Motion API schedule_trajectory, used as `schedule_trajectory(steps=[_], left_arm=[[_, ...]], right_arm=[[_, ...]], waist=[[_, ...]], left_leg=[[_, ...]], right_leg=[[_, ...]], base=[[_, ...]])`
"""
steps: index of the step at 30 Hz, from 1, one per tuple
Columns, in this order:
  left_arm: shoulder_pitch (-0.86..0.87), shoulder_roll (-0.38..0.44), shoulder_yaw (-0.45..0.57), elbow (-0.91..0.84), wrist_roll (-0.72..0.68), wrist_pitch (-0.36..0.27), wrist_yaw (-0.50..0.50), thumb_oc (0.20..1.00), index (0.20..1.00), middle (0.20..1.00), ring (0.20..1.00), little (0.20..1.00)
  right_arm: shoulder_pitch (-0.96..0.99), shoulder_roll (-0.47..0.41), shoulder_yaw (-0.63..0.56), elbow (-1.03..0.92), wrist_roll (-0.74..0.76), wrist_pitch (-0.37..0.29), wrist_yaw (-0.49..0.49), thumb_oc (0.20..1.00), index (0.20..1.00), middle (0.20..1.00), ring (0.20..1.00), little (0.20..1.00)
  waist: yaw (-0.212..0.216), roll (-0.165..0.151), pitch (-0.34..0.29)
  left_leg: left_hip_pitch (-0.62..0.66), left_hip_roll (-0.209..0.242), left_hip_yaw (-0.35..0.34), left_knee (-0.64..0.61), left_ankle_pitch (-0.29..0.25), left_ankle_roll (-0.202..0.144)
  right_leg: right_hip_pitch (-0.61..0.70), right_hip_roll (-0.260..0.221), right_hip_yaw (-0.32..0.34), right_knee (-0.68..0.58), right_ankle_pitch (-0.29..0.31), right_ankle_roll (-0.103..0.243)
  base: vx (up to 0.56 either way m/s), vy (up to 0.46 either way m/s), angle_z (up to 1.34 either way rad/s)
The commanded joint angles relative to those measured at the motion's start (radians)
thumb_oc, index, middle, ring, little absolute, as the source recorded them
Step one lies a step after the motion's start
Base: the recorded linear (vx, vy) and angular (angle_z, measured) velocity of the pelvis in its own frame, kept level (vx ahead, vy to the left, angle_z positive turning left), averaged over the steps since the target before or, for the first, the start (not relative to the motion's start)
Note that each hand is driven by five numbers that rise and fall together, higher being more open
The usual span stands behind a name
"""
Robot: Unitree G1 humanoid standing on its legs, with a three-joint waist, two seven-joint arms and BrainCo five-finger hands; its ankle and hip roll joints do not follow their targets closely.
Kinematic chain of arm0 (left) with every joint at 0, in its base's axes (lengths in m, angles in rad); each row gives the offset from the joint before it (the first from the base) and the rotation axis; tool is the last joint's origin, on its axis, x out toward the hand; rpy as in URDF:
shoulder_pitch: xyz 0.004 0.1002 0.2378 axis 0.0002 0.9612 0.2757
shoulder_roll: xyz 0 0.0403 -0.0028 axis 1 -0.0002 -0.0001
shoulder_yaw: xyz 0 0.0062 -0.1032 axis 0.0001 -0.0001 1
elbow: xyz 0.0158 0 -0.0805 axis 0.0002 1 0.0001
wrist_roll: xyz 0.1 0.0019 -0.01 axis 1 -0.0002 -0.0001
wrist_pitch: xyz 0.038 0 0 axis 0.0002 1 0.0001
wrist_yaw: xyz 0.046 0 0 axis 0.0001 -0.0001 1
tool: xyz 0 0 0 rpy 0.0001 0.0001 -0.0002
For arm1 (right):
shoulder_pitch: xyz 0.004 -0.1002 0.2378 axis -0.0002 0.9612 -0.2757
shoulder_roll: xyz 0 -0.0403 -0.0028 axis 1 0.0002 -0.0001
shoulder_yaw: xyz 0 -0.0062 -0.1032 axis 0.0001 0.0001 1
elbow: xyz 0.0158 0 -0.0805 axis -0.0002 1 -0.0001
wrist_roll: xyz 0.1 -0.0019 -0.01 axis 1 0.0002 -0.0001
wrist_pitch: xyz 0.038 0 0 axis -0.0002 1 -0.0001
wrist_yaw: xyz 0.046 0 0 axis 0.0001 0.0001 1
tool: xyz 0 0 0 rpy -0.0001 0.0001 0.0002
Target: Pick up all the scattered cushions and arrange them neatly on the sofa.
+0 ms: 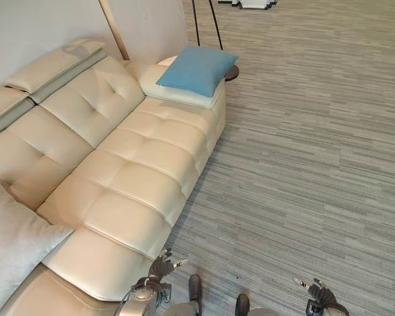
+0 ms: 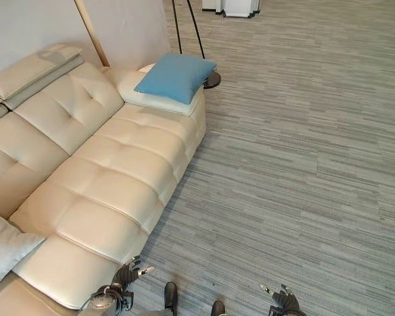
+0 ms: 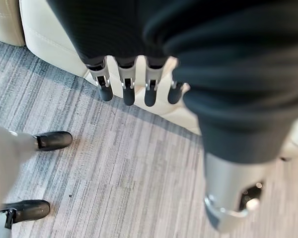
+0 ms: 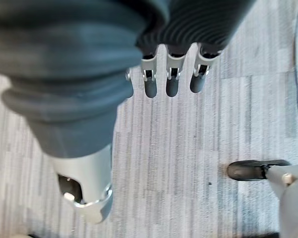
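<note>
A blue cushion [image 1: 198, 68] lies flat on the far armrest of the cream leather sofa [image 1: 128, 178]. A light grey cushion [image 1: 10, 243] leans at the sofa's near end, against the backrest. My left hand [image 1: 162, 266] hangs low by the sofa's front corner, fingers [image 3: 128, 94] straight and holding nothing. My right hand [image 1: 318, 293] hangs over the carpet at the lower right, fingers [image 4: 172, 85] relaxed and empty.
Grey striped carpet [image 1: 303, 151] stretches to the right of the sofa. A floor lamp's dark base [image 1: 231, 72] and thin poles stand just behind the sofa's far armrest. A wooden slat [image 1: 113, 29] leans on the wall.
</note>
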Motion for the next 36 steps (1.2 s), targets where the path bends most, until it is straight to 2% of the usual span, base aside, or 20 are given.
schedule_trajectory(steps=[1, 5, 7, 8, 10, 13, 15, 18, 19, 20, 21, 22, 23, 24, 25, 28, 30, 32, 35, 36], left_arm=[[-0.035, 0.018, 0.033, -0.011, -0.036, -0.036, 0.032, 1.0, 1.0, 1.0, 1.0, 1.0], [-0.029, 0.024, 0.023, -0.007, -0.034, -0.035, 0.025, 1.0, 1.0, 1.0, 1.0, 1.0], [-0.029, 0.035, 0.015, -0.022, -0.03, -0.031, 0.018, 1.0, 1.0, 1.0, 1.0, 1.0], [-0.03, 0.04, 0.013, -0.035, -0.032, -0.03, 0.016, 1.0, 1.0, 1.0, 1.0, 1.0], [-0.035, 0.049, 0.018, -0.053, -0.045, -0.024, 0.019, 1.0, 1.0, 1.0, 1.0, 1.0], [-0.046, 0.058, 0.029, -0.067, -0.068, -0.027, 0.032, 1.0, 1.0, 1.0, 1.0, 1.0], [-0.053, 0.06, 0.036, -0.054, -0.062, -0.022, 0.037, 1.0, 1.0, 1.0, 1.0, 1.0], [-0.072, 0.062, 0.047, -0.04, -0.072, -0.024, 0.042, 1.0, 1.0, 1.0, 1.0, 1.0], [-0.076, 0.063, 0.052, -0.041, -0.082, -0.027, 0.045, 1.0, 1.0, 1.0, 1.0, 1.0], [-0.077, 0.063, 0.051, -0.041, -0.082, -0.027, 0.045, 1.0, 1.0, 1.0, 1.0, 1.0], [-0.086, 0.059, 0.059, -0.033, -0.09, -0.028, 0.047, 1.0, 1.0, 1.0, 1.0, 1.0], [-0.086, 0.059, 0.059, -0.033, -0.09, -0.028, 0.047, 1.0, 1.0, 1.0, 1.0, 1.0], [-0.097, 0.055, 0.075, -0.011, -0.085, -0.03, 0.057, 1.0, 1.0, 1.0, 1.0, 1.0], [-0.101, 0.057, 0.08, -0.009, -0.085, -0.029, 0.055, 1.0, 1.0, 1.0, 1.0, 1.0], [-0.095, 0.045, 0.088, -0.014, -0.096, -0.033, 0.049, 1.0, 1.0, 1.0, 1.0, 1.0], [-0.076, 0.018, 0.081, -0.004, -0.122, -0.035, 0.042, 1.0, 1.0, 1.0, 1.0, 1.0], [-0.068, -0.002, 0.077, 0.001, -0.153, -0.028, 0.039, 1.0, 1.0, 1.0, 1.0, 1.0], [-0.059, -0.007, 0.077, -0.02, -0.165, -0.028, 0.037, 1.0, 1.0, 1.0, 1.0, 1.0], [-0.058, 0.005, 0.052, -0.084, -0.148, -0.027, 0.031, 1.0, 1.0, 1.0, 1.0, 1.0], [-0.057, 0.01, 0.051, -0.102, -0.148, -0.029, 0.033, 1.0, 1.0, 1.0, 1.0, 1.0]], right_arm=[[-0.053, -0.015, 0.05, -0.009, -0.037, -0.022, 0.003, 1.0, 1.0, 1.0, 1.0, 1.0], [-0.06, 0.003, 0.059, -0.013, -0.041, -0.022, 0.009, 1.0, 1.0, 1.0, 1.0, 1.0], [-0.055, 0.013, 0.06, -0.024, -0.028, -0.021, 0.017, 1.0, 1.0, 1.0, 1.0, 1.0], [-0.056, 0.019, 0.064, -0.022, -0.024, -0.019, 0.026, 1.0, 1.0, 1.0, 1.0, 1.0], [-0.06, 0.027, 0.066, -0.031, -0.023, -0.016, 0.03, 1.0, 1.0, 1.0, 1.0, 1.0], [-0.067, 0.035, 0.063, -0.04, -0.017, -0.017, 0.034, 1.0, 1.0, 1.0, 1.0, 1.0], [-0.057, 0.044, 0.051, -0.047, -0.013, -0.016, 0.03, 1.0, 1.0, 1.0, 1.0, 1.0], [-0.054, 0.044, 0.038, -0.031, -0.009, -0.013, 0.026, 1.0, 1.0, 1.0, 1.0, 1.0], [-0.053, 0.043, 0.03, -0.031, 0.0, -0.015, 0.022, 1.0, 1.0, 1.0, 1.0, 1.0], [-0.053, 0.043, 0.03, -0.031, 0.0, -0.015, 0.022, 1.0, 1.0, 1.0, 1.0, 1.0], [-0.051, 0.043, 0.027, -0.038, 0.008, -0.018, 0.018, 1.0, 1.0, 1.0, 1.0, 1.0], [-0.052, 0.043, 0.027, -0.038, 0.008, -0.018, 0.018, 1.0, 1.0, 1.0, 1.0, 1.0], [-0.05, 0.047, 0.018, -0.035, 0.011, -0.021, 0.014, 1.0, 1.0, 1.0, 1.0, 1.0], [-0.049, 0.043, 0.015, -0.037, 0.007, -0.019, 0.014, 1.0, 1.0, 1.0, 1.0, 1.0], [-0.038, 0.046, 0.007, -0.047, -0.012, -0.013, 0.01, 1.0, 1.0, 1.0, 1.0, 1.0], [-0.01, 0.046, 0.009, -0.044, -0.008, -0.016, 0.019, 1.0, 1.0, 1.0, 1.0, 1.0], [-0.008, 0.038, 0.006, -0.035, -0.007, -0.015, 0.017, 1.0, 1.0, 1.0, 1.0, 1.0], [-0.004, 0.029, 0.006, -0.039, 0.009, -0.02, 0.026, 1.0, 1.0, 1.0, 1.0, 1.0], [-0.008, 0.002, 0.015, -0.065, 0.003, -0.023, 0.026, 1.0, 1.0, 1.0, 1.0, 1.0], [-0.008, -0.004, 0.013, -0.074, 0.005, -0.021, 0.024, 1.0, 1.0, 1.0, 1.0, 1.0]], waist=[[0.055, -0.032, 0.029], [0.052, -0.053, -0.012], [0.05, -0.068, -0.023], [0.049, -0.075, -0.03], [0.045, -0.08, -0.025], [0.036, -0.077, 0.01], [0.032, -0.068, 0.022], [0.034, -0.053, 0.041], [0.04, -0.048, 0.054], [0.041, -0.047, 0.053], [0.043, -0.05, 0.066], [0.044, -0.05, 0.065], [0.048, -0.06, 0.067], [0.047, -0.063, 0.068], [0.047, -0.06, 0.061], [0.032, -0.047, 0.028], [0.026, -0.031, 0.011], [0.028, -0.023, 0.008], [0.045, -0.028, 0.043], [0.046, -0.032, 0.047]], left_leg=[[-0.058, -0.08, -0.045, 0.009, 0.031, 0.012], [-0.026, -0.087, -0.045, 0.017, 0.0, 0.056], [-0.016, -0.094, -0.025, 0.042, -0.032, 0.083], [-0.007, -0.095, -0.014, 0.048, -0.049, 0.102], [0.021, -0.096, 0.006, 0.047, -0.072, 0.125], [0.068, -0.088, 0.043, 0.029, -0.086, 0.15], [0.107, -0.076, 0.062, 0.01, -0.102, 0.153], [0.147, -0.054, 0.095, -0.002, -0.124, 0.143], [0.161, -0.047, 0.105, -0.002, -0.138, 0.137], [0.16, -0.046, 0.106, -0.002, -0.138, 0.137], [0.18, -0.042, 0.122, -0.002, -0.156, 0.126], [0.179, -0.041, 0.123, -0.002, -0.155, 0.126], [0.207, -0.043, 0.139, -0.002, -0.174, 0.115], [0.212, -0.041, 0.142, -0.002, -0.18, 0.107], [0.269, -0.027, 0.148, -0.002, -0.218, 0.089], [0.313, 0.0, 0.144, 0.049, -0.255, 0.074], [0.292, 0.025, 0.15, 0.157, -0.217, 0.046], [0.223, 0.047, 0.153, 0.382, -0.125, 0.004], [0.107, 0.04, 0.131, 0.609, -0.071, -0.006], [0.09, 0.042, 0.136, 0.628, -0.061, -0.001]], right_leg=[[0.026, 0.009, 0.028, 0.001, -0.114, 0.082], [0.058, -0.007, 0.07, 0.007, -0.15, 0.098], [0.048, -0.027, 0.091, 0.075, -0.174, 0.105], [0.018, -0.037, 0.104, 0.156, -0.185, 0.117], [-0.057, -0.048, 0.116, 0.318, -0.167, 0.143], [-0.17, -0.086, 0.087, 0.55, -0.069, 0.181], [-0.226, -0.121, 0.039, 0.627, -0.066, 0.166], [-0.278, -0.118, -0.003, 0.538, -0.092, 0.154], [-0.282, -0.11, -0.023, 0.436, -0.083, 0.152], [-0.281, -0.108, -0.023, 0.431, -0.08, 0.151], [-0.289, -0.096, -0.036, 0.26, -0.029, 0.167], [-0.288, -0.094, -0.035, 0.254, -0.024, 0.167], [-0.307, -0.076, -0.056, 0.091, 0.037, 0.188], [-0.299, -0.075, -0.061, 0.043, 0.053, 0.197], [-0.303, -0.069, -0.086, 0.001, 0.064, 0.217], [-0.247, -0.049, -0.088, 0.021, 0.061, 0.182], [-0.216, -0.039, -0.105, 0.043, 0.037, 0.16], [-0.165, -0.019, -0.111, 0.036, 0.002, 0.126], [-0.101, -0.006, -0.104, 0.022, -0.044, 0.088], [-0.089, -0.008, -0.102, 0.023, -0.055, 0.082]], base=[[0.27, 0.092, -0.89], [0.36, 0.141, -0.52], [0.35, 0.169, -0.29], [0.29, 0.158, -0.22], [0.25, 0.157, -0.27], [0.18, 0.139, -0.51], [0.23, 0.124, -0.58], [0.24, 0.037, -0.4], [0.16, -0.016, -0.54], [0.24, -0.068, -0.53], [0.15, -0.052, -0.17], [0.3, -0.121, -0.21], [0.25, -0.113, -0.57], [0.7, -0.284, -0.53], [0.71, -0.272, -0.45], [0.62, -0.246, 0.12], [0.47, -0.252, 0.29], [0.4, -0.305, 0.22], [0.26, -0.243, -0.2], [0.26, -0.177, -0.14]])
